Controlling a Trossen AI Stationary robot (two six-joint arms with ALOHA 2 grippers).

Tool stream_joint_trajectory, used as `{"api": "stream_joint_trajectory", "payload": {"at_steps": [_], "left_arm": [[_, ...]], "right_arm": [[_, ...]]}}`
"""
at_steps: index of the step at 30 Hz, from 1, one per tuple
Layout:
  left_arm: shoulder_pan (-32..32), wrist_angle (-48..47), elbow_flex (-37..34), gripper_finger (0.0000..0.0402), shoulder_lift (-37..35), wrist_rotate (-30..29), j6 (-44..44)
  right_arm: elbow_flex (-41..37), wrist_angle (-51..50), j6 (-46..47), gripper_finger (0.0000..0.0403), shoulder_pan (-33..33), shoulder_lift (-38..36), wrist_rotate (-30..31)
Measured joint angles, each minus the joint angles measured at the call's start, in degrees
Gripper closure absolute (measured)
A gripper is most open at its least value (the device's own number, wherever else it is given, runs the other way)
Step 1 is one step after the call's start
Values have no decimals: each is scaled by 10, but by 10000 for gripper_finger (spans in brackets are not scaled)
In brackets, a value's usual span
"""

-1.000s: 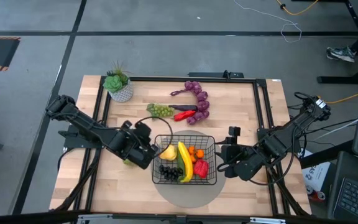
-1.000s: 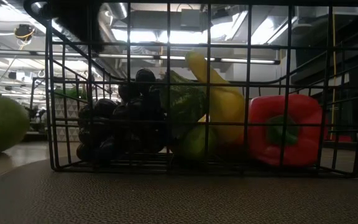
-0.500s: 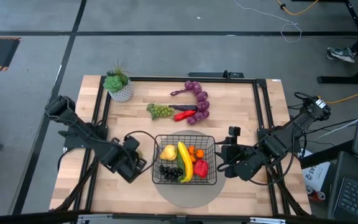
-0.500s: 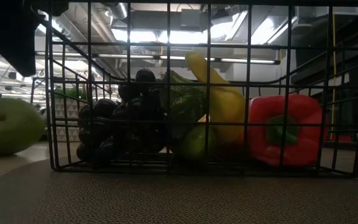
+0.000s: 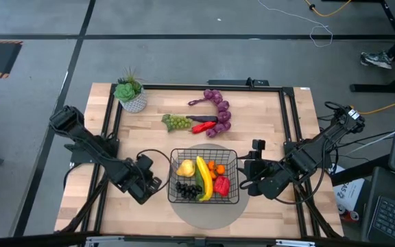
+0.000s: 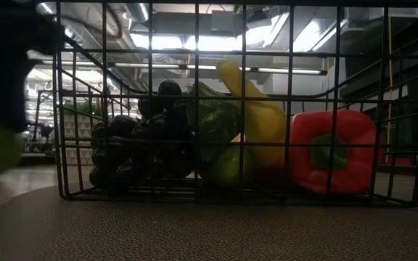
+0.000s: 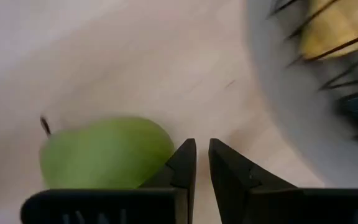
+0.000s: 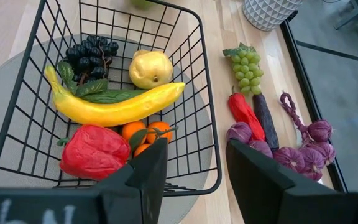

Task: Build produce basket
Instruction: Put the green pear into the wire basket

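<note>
The black wire basket (image 5: 171,175) stands on a round grey mat (image 5: 204,211) near the table's front. It holds a yellow banana (image 8: 114,106), a yellow pear (image 8: 149,68), dark grapes (image 8: 91,53), a cucumber (image 8: 107,96), orange pieces (image 8: 145,134) and a red pepper (image 8: 95,152). A green pear (image 7: 101,152) lies on the table left of the basket. My left gripper (image 7: 202,149) is low beside it, fingers nearly together with nothing between them. My right gripper (image 8: 194,155) hangs open to the right of the basket. My left gripper comes slanting down from the table's left. The outer side of one finger (image 7: 178,165) stands against the green pear's side (image 7: 157,149). Whether it touches the pear, I cannot tell. The pear lies on the table.
At the back of the table lie green grapes (image 5: 177,122), a red pepper (image 5: 201,127) and a curved string of purple onions (image 5: 221,110). A white pot with a succulent (image 5: 132,96) stands at the far left corner. A black frame (image 5: 290,116) runs around the table.
My left gripper has left the basket's left rim, gone toward the table's near left and sunk toward the table beside the green pear, rolling its wrist as it went. The green pear has shifted on the table away from the basket.
</note>
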Motion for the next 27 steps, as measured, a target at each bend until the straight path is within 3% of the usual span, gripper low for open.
{"api": "stream_joint_trajectory", "payload": {"at_steps": [10,15,19,27], "left_arm": [[-13,-4,-4,363,0,153,-99],[-32,-65,-4,363,0,222,-170],[-52,-150,-4,363,0,245,-244],[-54,-289,-4,363,0,250,-246]], "right_arm": [[0,0,3,237,0,0,0],[0,0,20,238,0,0,0],[0,0,32,237,0,0,0],[0,0,32,237,0,0,0]]}}
